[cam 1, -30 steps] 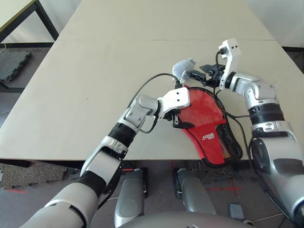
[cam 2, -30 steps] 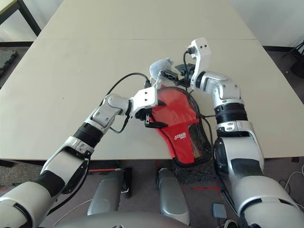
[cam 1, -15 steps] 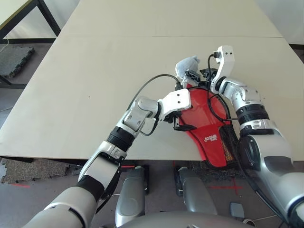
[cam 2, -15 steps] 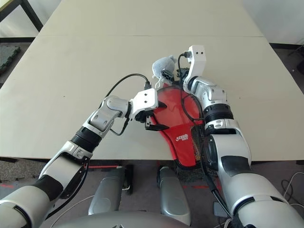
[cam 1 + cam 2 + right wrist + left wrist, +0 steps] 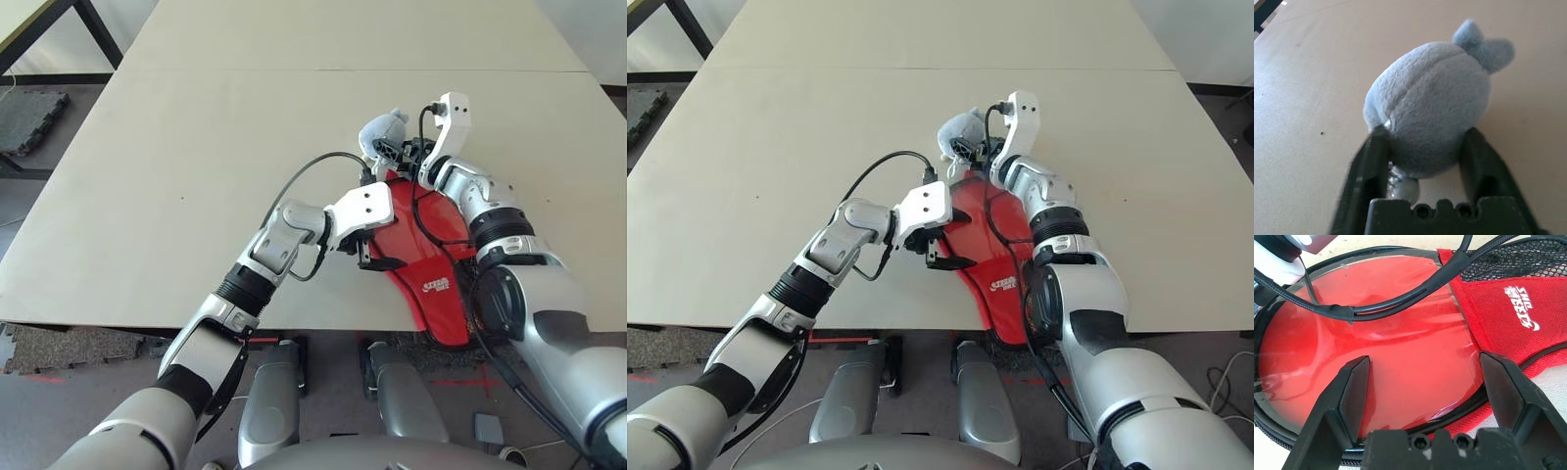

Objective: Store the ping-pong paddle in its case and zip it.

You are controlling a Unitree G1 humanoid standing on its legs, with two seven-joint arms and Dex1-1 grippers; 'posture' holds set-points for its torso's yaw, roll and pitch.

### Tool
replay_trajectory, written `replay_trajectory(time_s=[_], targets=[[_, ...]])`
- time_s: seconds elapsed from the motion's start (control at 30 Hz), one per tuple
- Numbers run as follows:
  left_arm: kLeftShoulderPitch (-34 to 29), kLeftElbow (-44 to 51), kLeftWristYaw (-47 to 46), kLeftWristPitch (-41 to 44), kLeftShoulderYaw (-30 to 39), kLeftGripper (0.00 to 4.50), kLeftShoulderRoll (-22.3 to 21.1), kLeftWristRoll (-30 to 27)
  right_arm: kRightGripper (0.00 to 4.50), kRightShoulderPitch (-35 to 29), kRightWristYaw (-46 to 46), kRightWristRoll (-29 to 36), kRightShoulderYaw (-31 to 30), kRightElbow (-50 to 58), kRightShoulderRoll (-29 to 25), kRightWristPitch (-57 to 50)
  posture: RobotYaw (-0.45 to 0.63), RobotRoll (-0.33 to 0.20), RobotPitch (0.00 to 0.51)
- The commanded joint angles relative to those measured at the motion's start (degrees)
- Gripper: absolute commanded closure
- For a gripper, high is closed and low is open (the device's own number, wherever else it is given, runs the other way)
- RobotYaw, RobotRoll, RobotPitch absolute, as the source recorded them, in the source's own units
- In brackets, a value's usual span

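The red case (image 5: 431, 264) lies near the table's front edge, its narrow end hanging over. Its round end is covered by clear plastic, with a black zipper rim. Inside lies the ping-pong paddle (image 5: 1376, 357), red face up; its handle is hidden. My left gripper (image 5: 1423, 360) stands open just above that face, at the case's left side (image 5: 377, 257). Beyond the case's far end sits a small grey plush (image 5: 1430, 98). My right gripper (image 5: 1426, 133) is closing on the plush, one finger at each side, also seen from the head (image 5: 394, 150).
The beige table (image 5: 196, 147) spreads wide to the left and behind. A black cable (image 5: 313, 166) loops from my left wrist. Another cable (image 5: 1400, 298) crosses above the paddle face. A dark-framed table (image 5: 39, 29) stands at the far left.
My right gripper has moved left onto the grey plush and is closing on its sides. The left gripper has stayed open over the case. The head view has shifted a little.
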State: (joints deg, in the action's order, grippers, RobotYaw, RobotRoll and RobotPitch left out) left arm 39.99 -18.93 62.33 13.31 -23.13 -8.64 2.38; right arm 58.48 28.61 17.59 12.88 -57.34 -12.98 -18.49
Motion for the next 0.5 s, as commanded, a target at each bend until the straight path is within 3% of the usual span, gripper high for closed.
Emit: replay_trajectory(time_s=[0.03,0.1,0.2,0.5], targets=[[-1.8,-1.4,0.4,1.0,-3.0,0.00,-0.1,0.8,3.14,0.4,-0.5,0.3,1.2,-1.8,-0.1,0.6,0.08,0.000,0.239],[-1.9,-1.4,0.4,0.9,-3.1,0.00,-0.1,0.8,3.81,0.6,-1.0,0.5,1.8,-2.1,-0.2,1.3,0.08,0.000,0.239],[-2.0,-1.3,0.5,0.8,-3.3,0.00,-0.1,0.7,4.47,0.7,-1.9,0.0,2.3,-2.4,-0.9,2.9,0.08,0.000,0.237],[-2.0,-1.4,0.5,0.8,-3.8,0.00,0.6,0.4,4.48,0.8,-2.2,-1.6,2.1,-4.3,-5.6,6.3,0.06,0.000,0.231]])
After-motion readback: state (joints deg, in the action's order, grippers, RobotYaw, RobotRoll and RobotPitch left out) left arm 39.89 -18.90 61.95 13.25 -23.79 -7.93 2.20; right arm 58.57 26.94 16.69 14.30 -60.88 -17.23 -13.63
